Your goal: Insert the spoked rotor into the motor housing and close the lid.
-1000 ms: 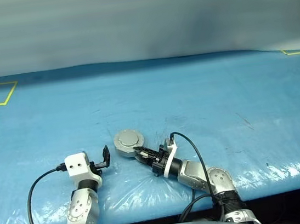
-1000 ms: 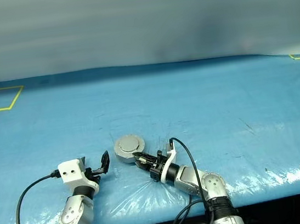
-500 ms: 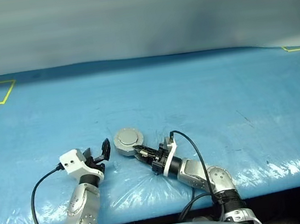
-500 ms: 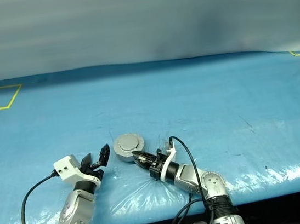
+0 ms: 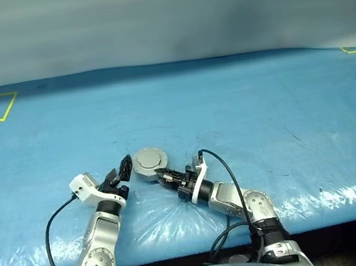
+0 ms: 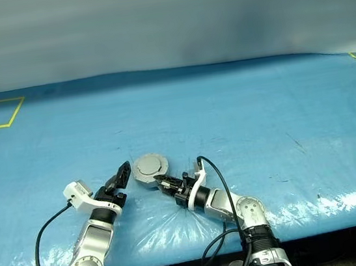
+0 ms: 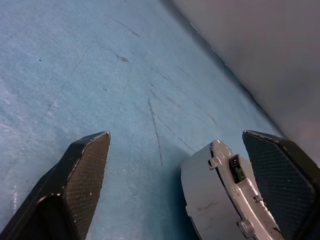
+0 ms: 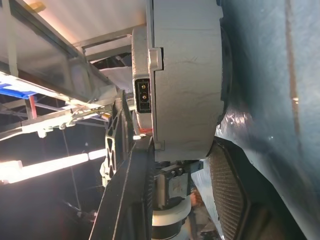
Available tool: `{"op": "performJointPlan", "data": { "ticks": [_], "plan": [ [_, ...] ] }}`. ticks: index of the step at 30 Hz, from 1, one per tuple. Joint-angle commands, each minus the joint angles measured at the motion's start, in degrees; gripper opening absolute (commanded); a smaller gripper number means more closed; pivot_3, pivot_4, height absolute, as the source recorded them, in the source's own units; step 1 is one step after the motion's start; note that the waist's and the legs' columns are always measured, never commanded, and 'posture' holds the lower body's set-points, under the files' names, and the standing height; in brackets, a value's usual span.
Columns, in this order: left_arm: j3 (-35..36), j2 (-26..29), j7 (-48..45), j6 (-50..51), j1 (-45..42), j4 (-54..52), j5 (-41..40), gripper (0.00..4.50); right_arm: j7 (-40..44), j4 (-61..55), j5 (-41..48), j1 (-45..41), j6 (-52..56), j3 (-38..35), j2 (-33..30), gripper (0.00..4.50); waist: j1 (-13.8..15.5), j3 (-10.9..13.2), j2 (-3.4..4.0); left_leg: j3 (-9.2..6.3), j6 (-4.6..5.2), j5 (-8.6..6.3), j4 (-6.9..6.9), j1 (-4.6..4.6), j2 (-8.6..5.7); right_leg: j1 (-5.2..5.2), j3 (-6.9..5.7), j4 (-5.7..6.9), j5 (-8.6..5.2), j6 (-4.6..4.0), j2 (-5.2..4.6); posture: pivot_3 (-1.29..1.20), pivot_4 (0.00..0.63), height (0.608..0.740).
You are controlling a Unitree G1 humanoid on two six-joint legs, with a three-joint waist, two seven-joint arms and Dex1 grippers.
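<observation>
The round grey metal motor housing (image 5: 150, 162), its plain light-grey lid (image 6: 149, 165) shut on top so nothing inside showed, sat on the blue plastic-covered table (image 5: 279, 106) near its front edge. The right gripper (image 5: 165, 176) clasped the housing's rim between narrowly spread fingers. The left gripper (image 5: 121, 173) hung just beside it, jaws spread wide and empty.

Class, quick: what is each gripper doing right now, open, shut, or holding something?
Left gripper: open, empty, beside the housing.
Right gripper: shut on the housing's edge.
</observation>
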Motion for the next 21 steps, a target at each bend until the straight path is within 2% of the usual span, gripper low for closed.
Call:
{"op": "performJointPlan", "data": {
  "ticks": [1,5,7,15,18,21],
  "plan": [
    [7.3,-1.9,-3.3,3.1,-7.3,-6.5,-26.2,4.5,-0.9,-21.0,-11.0,-19.4,-11.0,-2.0,-3.6,1.24,0.0,0.1,0.04,0.0,0.0,0.0,0.01,-0.03,0.0,-0.02,0.0,0.0,0.0,0.01,0.0,0.0,0.15,0.74],
    [7.6,-1.7,-2.8,4.1,-7.4,-6.5,-28.0,4.5,-0.8,-21.1,-11.2,-19.4,-11.3,-1.8,-3.6,1.24,0.1,0.2,0.12,0.0,0.02,0.01,0.11,-0.3,-0.02,-0.22,0.01,0.0,0.03,0.05,0.0,0.0,0.15,0.74],
    [7.6,-1.8,-2.5,4.6,-7.5,-6.4,-29.0,4.5,-0.8,-21.2,-11.2,-19.4,-11.4,-1.8,-3.5,1.24,0.1,0.2,0.18,-0.02,0.09,0.06,0.27,-0.79,-0.04,-0.59,0.01,0.06,0.13,0.16,0.01,0.0,0.15,0.74],
    [7.2,-2.4,-1.0,6.7,-7.7,-5.9,-32.2,4.5,0.1,-21.9,-10.8,-19.6,-12.0,-1.8,-3.4,1.24,0.5,0.9,0.11,-0.03,0.11,0.07,0.44,-1.01,-0.15,-0.55,0.07,0.09,0.22,0.29,-0.02,0.0,0.15,0.74],
    [7.4,-2.2,0.0,7.7,-8.0,-5.5,-34.0,4.5,0.4,-22.2,-10.6,-19.6,-12.4,-1.9,-3.1,1.24,0.5,1.0,0.22,-0.16,0.17,0.11,0.7,-1.55,-0.15,-0.92,0.03,0.37,0.26,0.33,0.04,0.0,0.15,0.74],
    [7.3,-2.1,0.7,8.2,-8.1,-5.3,-34.9,4.5,0.5,-22.3,-10.6,-19.6,-12.6,-2.0,-2.9,1.24,0.4,1.0,0.24,-0.13,0.19,0.1,0.72,-1.59,-0.28,-0.91,0.12,0.37,0.45,0.66,-0.03,0.0,0.15,0.74]
  ]
}}
